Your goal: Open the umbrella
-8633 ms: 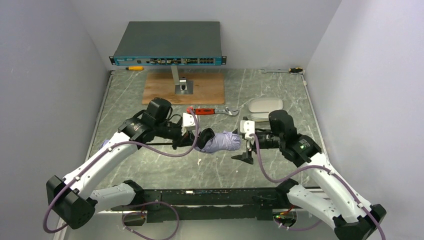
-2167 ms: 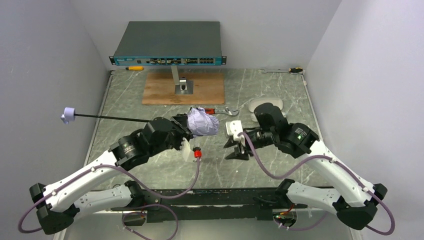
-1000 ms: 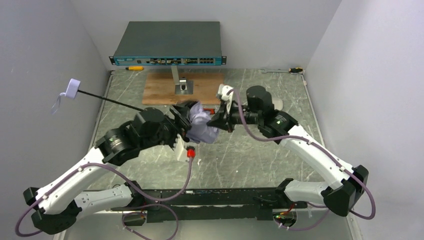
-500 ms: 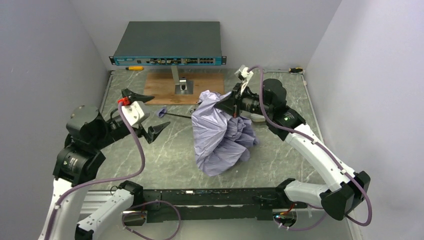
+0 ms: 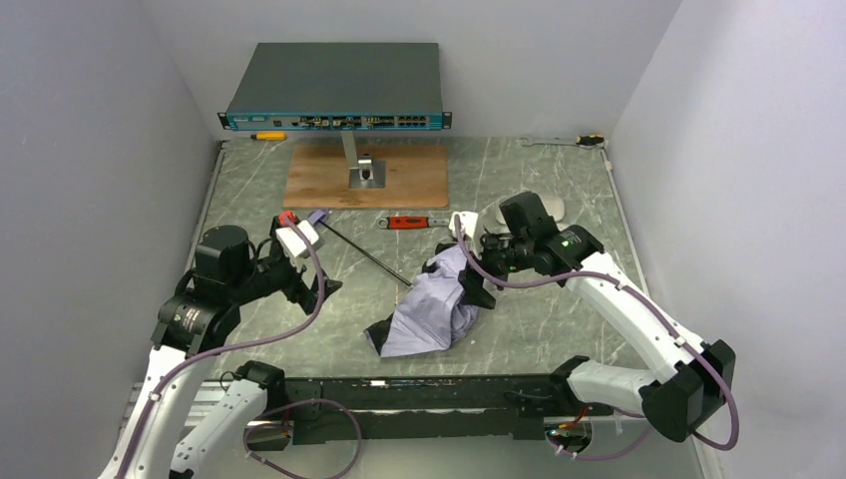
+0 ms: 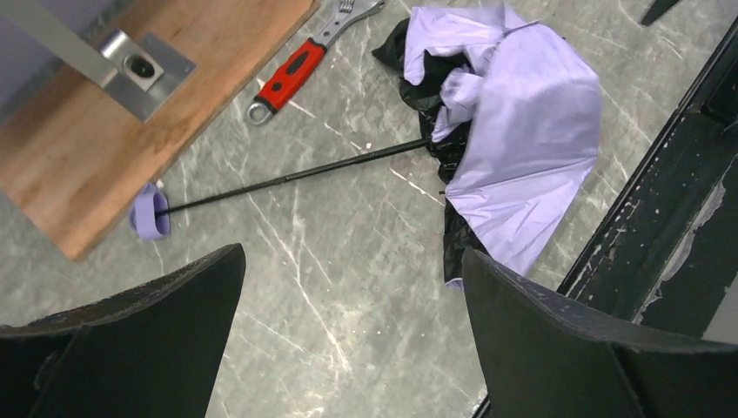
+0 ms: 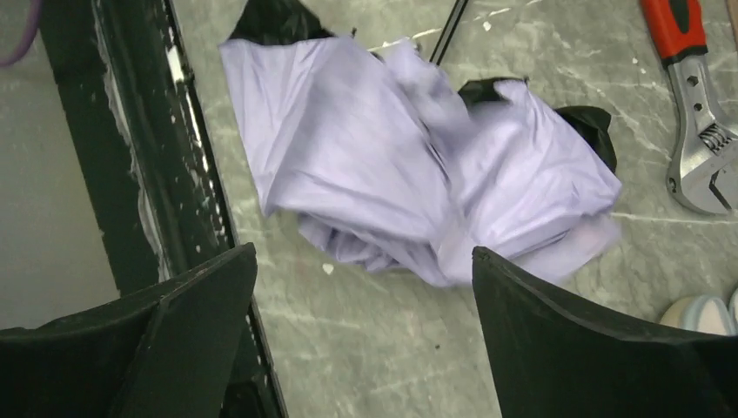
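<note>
Umbrella (image 5: 429, 304) crumpled near table (image 5: 519, 329) front edge; right pincer (image 7: 364, 254) released above it; left pincer (image 6: 352, 261) released, well apart.

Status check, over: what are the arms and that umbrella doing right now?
Left gripper and right gripper open, both empty. Umbrella lying on table, canopy crumpled, not spread. Red-handled wrench beside it, not touching.
</note>
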Controlling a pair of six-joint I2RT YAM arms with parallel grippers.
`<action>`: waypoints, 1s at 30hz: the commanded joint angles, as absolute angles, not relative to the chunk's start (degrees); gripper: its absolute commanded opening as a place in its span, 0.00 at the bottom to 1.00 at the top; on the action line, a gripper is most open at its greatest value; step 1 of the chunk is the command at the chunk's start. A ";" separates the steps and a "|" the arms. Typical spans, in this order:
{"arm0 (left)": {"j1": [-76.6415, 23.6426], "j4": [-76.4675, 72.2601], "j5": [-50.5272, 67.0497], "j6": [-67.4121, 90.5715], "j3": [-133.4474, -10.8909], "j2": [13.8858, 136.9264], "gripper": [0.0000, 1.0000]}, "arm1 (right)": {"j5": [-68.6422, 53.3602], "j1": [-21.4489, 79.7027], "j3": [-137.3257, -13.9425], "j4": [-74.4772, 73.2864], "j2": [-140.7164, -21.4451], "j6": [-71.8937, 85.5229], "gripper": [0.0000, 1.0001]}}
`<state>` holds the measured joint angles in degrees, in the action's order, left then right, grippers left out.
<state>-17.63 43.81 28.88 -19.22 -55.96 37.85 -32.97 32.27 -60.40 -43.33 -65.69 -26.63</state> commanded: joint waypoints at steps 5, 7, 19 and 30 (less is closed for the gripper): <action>-2.80 37.98 39.40 -3.49 -55.86 39.91 0.99 | -28.26 37.06 -81.09 -44.45 -78.39 -20.79 0.83; 2.38 36.79 42.08 0.62 -55.24 39.86 0.98 | -24.18 40.89 -85.05 -43.23 -84.38 -18.10 0.77; 23.36 37.59 41.89 8.63 -54.84 30.03 0.98 | -10.23 51.07 -99.71 -44.20 -114.14 -14.27 0.66; 25.40 40.61 42.13 6.84 -55.58 27.37 0.98 | -7.77 50.89 -105.59 -46.09 -126.61 -15.83 0.59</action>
<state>24.93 39.70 41.30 7.11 -53.49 28.10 -9.26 51.03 -102.17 -44.21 -124.66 -16.05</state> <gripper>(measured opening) 0.980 0.619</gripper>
